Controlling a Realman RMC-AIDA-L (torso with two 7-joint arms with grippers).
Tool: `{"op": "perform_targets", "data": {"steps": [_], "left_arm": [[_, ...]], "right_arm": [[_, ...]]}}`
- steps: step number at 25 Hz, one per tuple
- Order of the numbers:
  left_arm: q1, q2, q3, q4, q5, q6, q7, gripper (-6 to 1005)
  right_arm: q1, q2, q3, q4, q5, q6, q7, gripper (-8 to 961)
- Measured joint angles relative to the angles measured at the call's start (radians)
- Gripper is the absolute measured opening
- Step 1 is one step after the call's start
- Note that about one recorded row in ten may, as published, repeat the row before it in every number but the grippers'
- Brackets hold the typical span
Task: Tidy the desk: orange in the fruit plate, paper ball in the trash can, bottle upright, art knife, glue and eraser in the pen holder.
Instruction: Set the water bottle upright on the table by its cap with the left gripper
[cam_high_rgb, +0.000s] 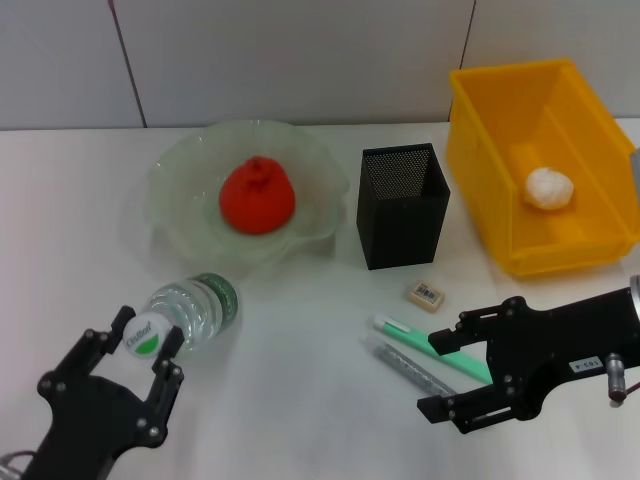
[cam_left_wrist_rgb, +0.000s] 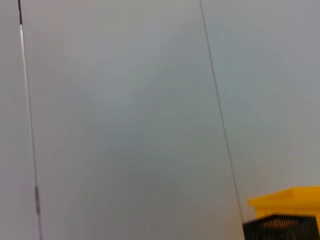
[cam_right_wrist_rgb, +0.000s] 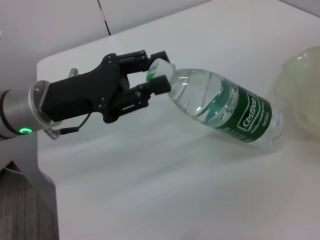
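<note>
Okay, my left gripper (cam_high_rgb: 146, 338) sits at the 7 o'clock corner of the table (cam_high_rgb: 300, 400), fingers narrowed onto the white cap of the bottle (cam_high_rgb: 195, 310), one pad either side, gripping it. The bottle is tilted: base resting on the table near the fruit plate (cam_high_rgb: 180, 215), cap end lifted in my grip. Its long axis runs from cap at 7 o'clock to base at 1 o'clock; right wrist view shows the cap raised and the green label facing up.

My right gripper (cam_high_rgb: 440, 375) hovers at 4 o'clock, fingers spread wide, holding nothing, tips just over the green art knife (cam_high_rgb: 425, 345) and the clear glue stick (cam_high_rgb: 405, 365), both lying side by side, pointing roughly 10 to 4 o'clock.

Eraser (cam_high_rgb: 426, 294) lies flat between the knife and the pen holder (cam_high_rgb: 402, 205), which stands upright at centre. Orange (cam_high_rgb: 257, 196) is in the fruit plate at 11 o'clock. Paper ball (cam_high_rgb: 549, 188) is inside the trash can (cam_high_rgb: 480, 130) at 2 o'clock.
</note>
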Motion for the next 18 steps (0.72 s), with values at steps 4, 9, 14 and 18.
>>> {"op": "perform_targets", "data": {"steps": [4,9,14,18], "left_arm": [[-0.018,0.001,-0.006,0.083,0.014,0.038,-0.103,436],[-0.039,-0.014,-0.002,0.232,0.014,0.041,-0.29,435],[-0.056,-0.024,0.005,0.333,0.015,0.042,-0.412,434],[-0.073,-0.029,0.009,0.446,0.015,0.043,-0.558,434]], "right_arm": [[-0.008,0.0,0.005,0.026,0.011,0.0,-0.013,680],[-0.013,0.0,0.008,0.054,0.016,0.001,-0.021,678],[-0.016,0.0,0.01,0.087,0.036,0.002,-0.031,676],[-0.019,-0.001,0.017,0.098,0.049,0.002,-0.038,674]]}}
